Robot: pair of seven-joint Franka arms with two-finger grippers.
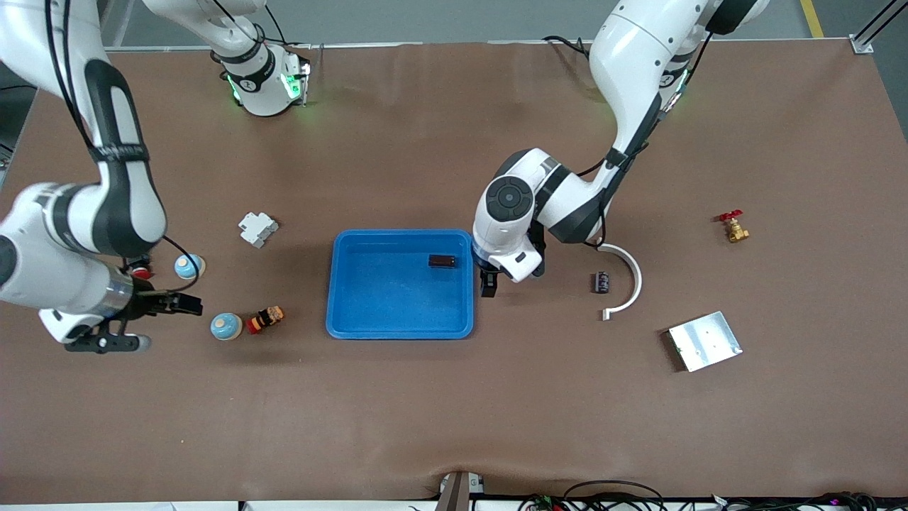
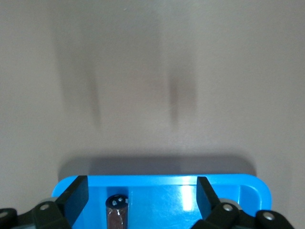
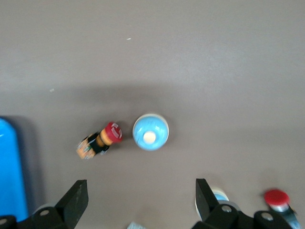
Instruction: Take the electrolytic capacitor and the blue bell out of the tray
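Observation:
A dark brown capacitor (image 1: 442, 261) lies in the blue tray (image 1: 355, 312), near the corner toward the left arm's end. My left gripper (image 1: 489, 281) hangs over that tray edge, open and empty. In the left wrist view the capacitor (image 2: 116, 213) lies below, between the open fingers (image 2: 76, 196), on the tray floor (image 2: 167, 200). Two blue bells (image 1: 189, 266) (image 1: 226, 326) stand toward the right arm's end. My right gripper (image 1: 177, 304) is open and empty over the table between them. The right wrist view shows one bell (image 3: 150, 132) whole and the other (image 3: 217, 195) partly hidden by a finger.
A red-and-orange part (image 1: 266, 318) lies beside the nearer bell. A red button (image 1: 142, 271) and a white block (image 1: 257, 228) are close by. Toward the left arm's end lie a small black component (image 1: 602, 282), a white curved piece (image 1: 631, 273), a metal plate (image 1: 704, 341) and a brass valve (image 1: 734, 228).

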